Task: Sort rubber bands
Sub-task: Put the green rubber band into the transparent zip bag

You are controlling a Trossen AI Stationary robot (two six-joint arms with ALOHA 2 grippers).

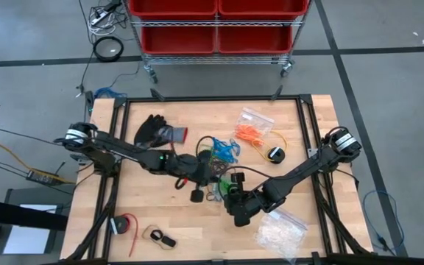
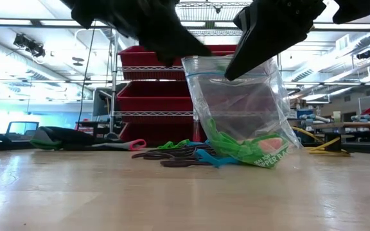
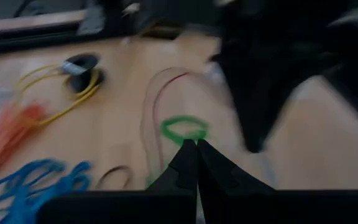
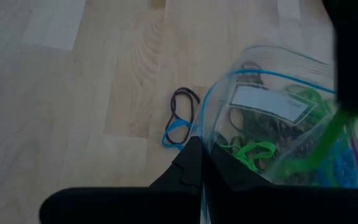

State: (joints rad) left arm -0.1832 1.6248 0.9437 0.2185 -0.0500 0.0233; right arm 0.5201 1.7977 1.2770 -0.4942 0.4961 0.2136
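High view: both pincers are meeting at the middle of the counter (image 1: 160, 221) over a clear bag (image 2: 249, 109) of rubber bands.

Right pincer (image 4: 201, 163) is holding its fingers pressed together on the bag's rim, and the bag is hanging upright from it with its bottom touching the counter; green rubber bands (image 2: 239, 147) are lying in the bag's bottom, just below that pincer. Left pincer (image 3: 196, 155) is hovering with its fingers pressed together just beside the bag's mouth, a green band (image 3: 182, 129) lying right past its tips; I cannot tell whether it is pinching anything. Loose black and blue bands (image 4: 182, 115) are lying on the counter just beside the bag, and orange ones (image 1: 250, 134) are sitting well apart, beyond both pincers.
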